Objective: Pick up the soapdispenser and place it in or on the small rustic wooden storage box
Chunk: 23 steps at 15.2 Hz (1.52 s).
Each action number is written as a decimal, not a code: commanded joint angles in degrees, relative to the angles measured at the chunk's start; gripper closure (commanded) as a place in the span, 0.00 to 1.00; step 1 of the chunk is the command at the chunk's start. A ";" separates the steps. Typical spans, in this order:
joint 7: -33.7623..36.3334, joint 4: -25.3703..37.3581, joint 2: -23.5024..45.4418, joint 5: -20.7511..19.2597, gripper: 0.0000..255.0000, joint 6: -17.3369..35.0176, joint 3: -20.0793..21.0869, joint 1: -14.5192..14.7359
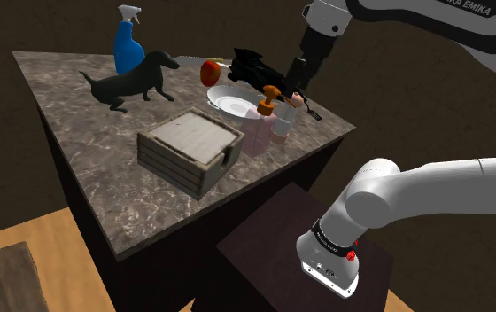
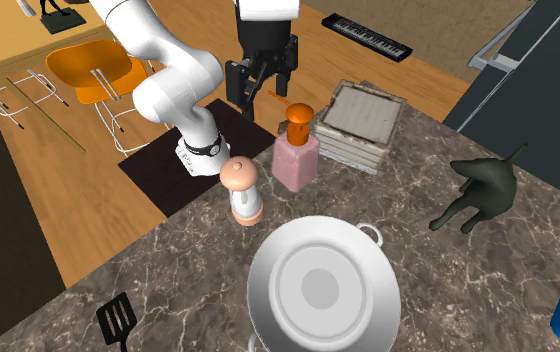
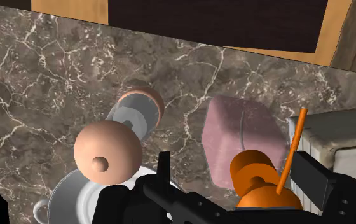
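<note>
**1. Location of parts.** The dispenser [image 2: 295,160], a pink body with an orange pump, stands upright on the worktop [image 2: 168,270]. It is just beside the box [image 2: 350,152] and near the mill [image 2: 240,190]. It has not yet been lifted.

**2. Claw condition.** The claw [image 2: 263,90] hangs above the pump with its fingers apart, touching nothing. In the wrist view the pump lies between the two fingers but off the midline. The spread leaves room to pass the pump head and reach the wider body below.

**3. Reason for the approach.** The claw points downward because other things crowd the dispenser. The box is on one flank, the mill on the other, and a dish [image 2: 323,290] lies close by. A vertical descent should avoid all three.

**4. Next step (judged).** Centre the claw over the dispenser, then descend. Close the fingers on the body or the pump collar, not on the thin orange spout, which would probably slip. The bottle is tall and narrow, so a finger that meets it early may tip it toward the mill.

**5. Placement.** The box has slatted walls around a pale flat panel. Whether that panel is a lid or a shallow floor cannot be told. The transfer is short, but the lift must clear the box wall first.
</note>
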 commanded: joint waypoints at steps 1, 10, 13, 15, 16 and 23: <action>0.00 0.00 0.00 0.00 0.00 0.00 0.00 0.00; -12.98 -6.53 -0.89 6.72 0.00 12.68 -6.87 6.78; -13.00 -8.45 -0.80 6.79 0.00 14.69 -6.79 6.81; -13.00 -8.44 -0.78 6.79 0.00 14.70 -6.79 6.81; -13.00 -8.44 -0.78 6.79 0.00 14.70 -6.79 6.82; -13.00 -8.44 -0.78 6.79 1.00 14.69 -6.79 6.81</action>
